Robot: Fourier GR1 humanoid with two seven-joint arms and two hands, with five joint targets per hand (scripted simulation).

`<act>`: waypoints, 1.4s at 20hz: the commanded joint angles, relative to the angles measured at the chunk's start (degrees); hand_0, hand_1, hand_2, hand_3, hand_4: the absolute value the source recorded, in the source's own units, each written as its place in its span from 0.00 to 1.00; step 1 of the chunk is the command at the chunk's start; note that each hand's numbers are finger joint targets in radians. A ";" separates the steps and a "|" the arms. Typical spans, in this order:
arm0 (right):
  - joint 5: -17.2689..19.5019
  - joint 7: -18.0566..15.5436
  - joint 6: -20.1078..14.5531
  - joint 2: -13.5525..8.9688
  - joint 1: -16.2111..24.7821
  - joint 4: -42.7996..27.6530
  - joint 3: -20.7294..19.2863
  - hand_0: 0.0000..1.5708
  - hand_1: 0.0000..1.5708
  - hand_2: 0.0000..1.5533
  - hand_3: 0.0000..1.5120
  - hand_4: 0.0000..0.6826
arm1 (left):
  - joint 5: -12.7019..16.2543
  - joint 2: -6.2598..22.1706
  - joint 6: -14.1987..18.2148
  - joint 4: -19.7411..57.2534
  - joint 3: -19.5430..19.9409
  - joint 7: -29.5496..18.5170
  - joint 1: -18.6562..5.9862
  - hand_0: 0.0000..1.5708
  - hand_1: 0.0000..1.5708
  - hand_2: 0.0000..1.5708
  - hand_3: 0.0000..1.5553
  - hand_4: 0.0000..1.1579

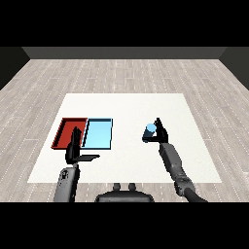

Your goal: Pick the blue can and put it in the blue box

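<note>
Small light-blue cylindrical can [149, 132] stands upright, its pale round top facing the camera, and sits by the black right hand [158, 132], which is open just to the right of it, on the white table [126, 107], well right of both trays. Light blue rectangular tray [97, 133] lies just beside the red tray [67, 132]. Black left hand [77, 148] is released, fingers straight, thumb out, over the near edges of the trays.

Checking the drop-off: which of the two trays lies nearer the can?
The light blue tray; it lies between the red tray and the blue can beside the right hand.
</note>
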 commanded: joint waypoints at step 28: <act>0.73 -2.77 -13.21 2.45 -9.26 16.38 -1.45 0.93 0.93 0.94 0.96 0.79 | 2.17 1.08 -2.74 -2.86 0.62 -2.01 4.56 0.00 0.00 0.00 0.00 0.00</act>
